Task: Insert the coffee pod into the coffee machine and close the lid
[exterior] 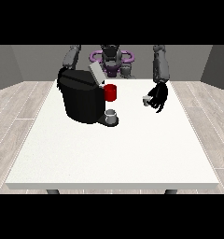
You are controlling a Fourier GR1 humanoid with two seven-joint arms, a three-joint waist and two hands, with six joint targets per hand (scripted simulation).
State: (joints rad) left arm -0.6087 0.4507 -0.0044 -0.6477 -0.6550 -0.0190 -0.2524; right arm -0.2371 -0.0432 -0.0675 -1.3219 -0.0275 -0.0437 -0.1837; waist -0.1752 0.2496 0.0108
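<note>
1. Bare white table (114, 158) fills the space nearest the camera, so everything the task needs sits on its far half, close to the robot.
2. On the far left part stands the black coffee machine (81, 100), with its grey lid (96, 73) tilted up and open, presumably so that a pod can go in before the lid is shut.
3. A small grey cup (111, 116) stands on the machine's base at its right foot, seemingly placed to catch the coffee.
4. A red part (110, 92) shows at the machine's upper right, just under the raised lid; I judge it to be the pod holder, though its opening cannot be made out.
5. The coffee pod (146, 100), small and pale, is at the fingertips of the hand at the view's right (158, 97), well apart from the machine. The dark fingers hang down and curl toward it, but whether they pinch it or only touch it I cannot tell, nor whether it rests on the table or is lifted.
6. The hand at the view's left is mostly hidden behind the machine; only its forearm and dark edge show.
7. The pod is not yet inserted and the lid not yet closed.
</note>
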